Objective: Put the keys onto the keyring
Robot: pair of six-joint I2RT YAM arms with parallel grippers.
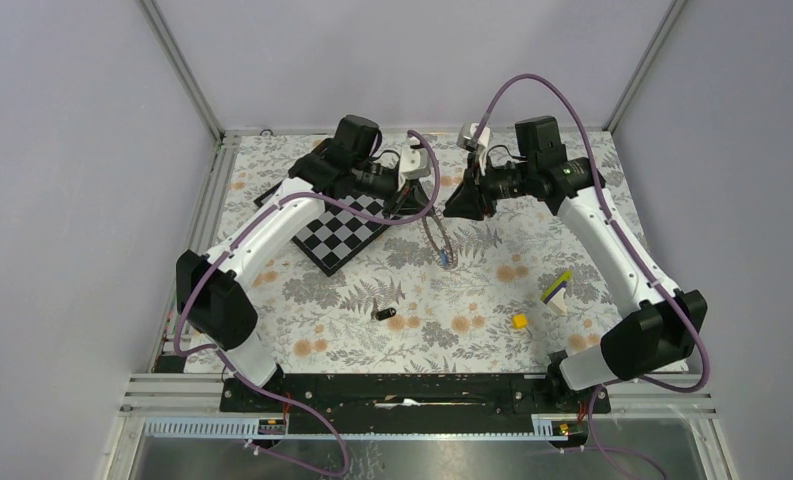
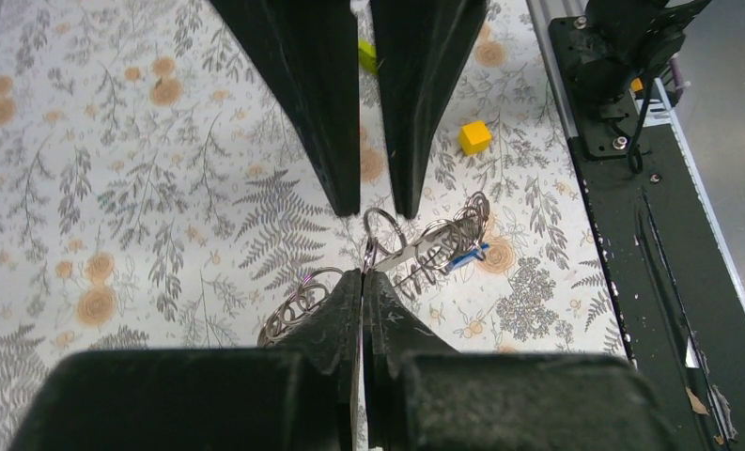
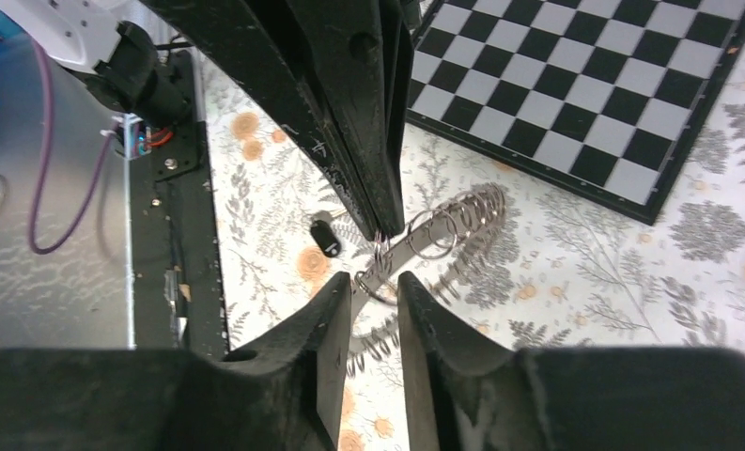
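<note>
Surface: desk covered with a pale cloth printed with grey ferns and orange flowers. Plain grey wall panels on three sides, metal posts at the far corners. Black base rail along the near edge.

On the desk: chessboard far left of centre; yellow cube and purple-and-lime stick to the right, well apart from the arms' tips.

Hard to see: from above, both sets of fingertips are hidden under the wrist bodies, and the keyring shows only as a thin dangling line. Cannot tell whether its lower end touches the cloth. The blue key sits partly behind the coil; cannot tell if it is threaded on.

Keyring: grey-silver loop of fine coiled wire, with small plain rings at the end near the fingertips. It is in mid-desk, between the two end effectors, just right of the chessboard.

Blue key: tiny, touching the coil at its end away from the fingers.

Black key: lying alone on the cloth, near the keyring but apart from it.

Left end effector: clenched, tips pinching the keyring's small rings.

Right end effector: released, fingers apart with a clear gap, a small ring showing in that gap
</note>
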